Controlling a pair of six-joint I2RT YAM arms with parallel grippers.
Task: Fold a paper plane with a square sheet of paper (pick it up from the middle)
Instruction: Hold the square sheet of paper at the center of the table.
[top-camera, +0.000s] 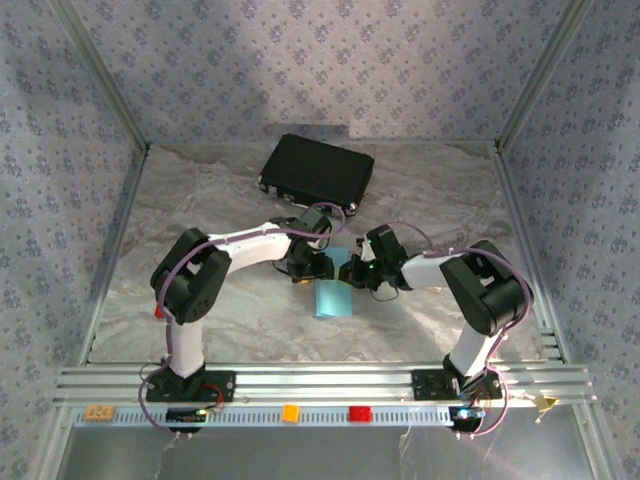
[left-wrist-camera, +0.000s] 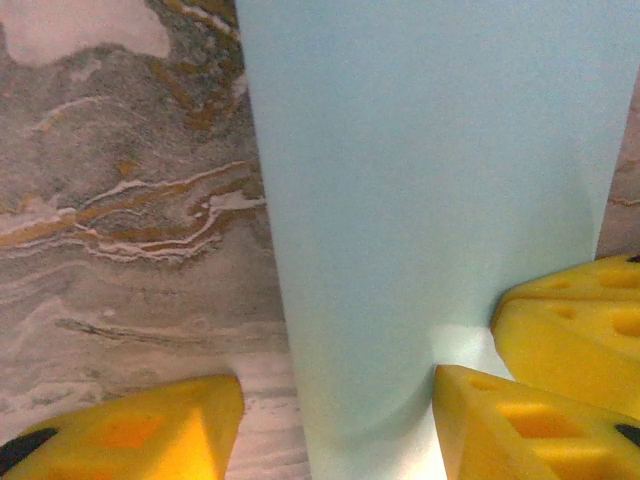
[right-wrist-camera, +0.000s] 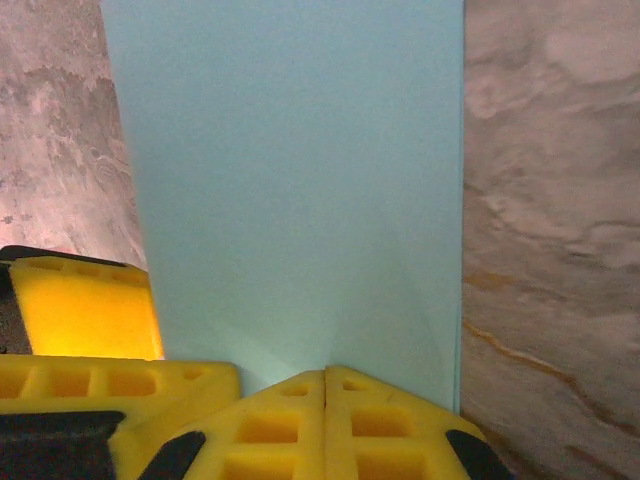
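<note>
The light blue sheet of paper (top-camera: 333, 300) lies on the marbled table between both arms. My right gripper (right-wrist-camera: 325, 375) is shut on the middle of the paper, and faint creases fan out from the pinch. My left gripper (left-wrist-camera: 338, 385) is open around the paper's left edge. Its right finger (left-wrist-camera: 510, 420) touches the sheet (left-wrist-camera: 420, 180), while its left finger (left-wrist-camera: 140, 430) stands apart with table showing in the gap. From above, the left gripper (top-camera: 320, 266) and the right gripper (top-camera: 360, 272) meet tip to tip. The paper plane is not yet folded.
A black rectangular case (top-camera: 317, 172) lies at the back of the table, behind the arms. Patterned walls with metal frame posts (top-camera: 125, 170) close the left, right and back sides. An aluminium rail (top-camera: 320, 385) runs along the near edge.
</note>
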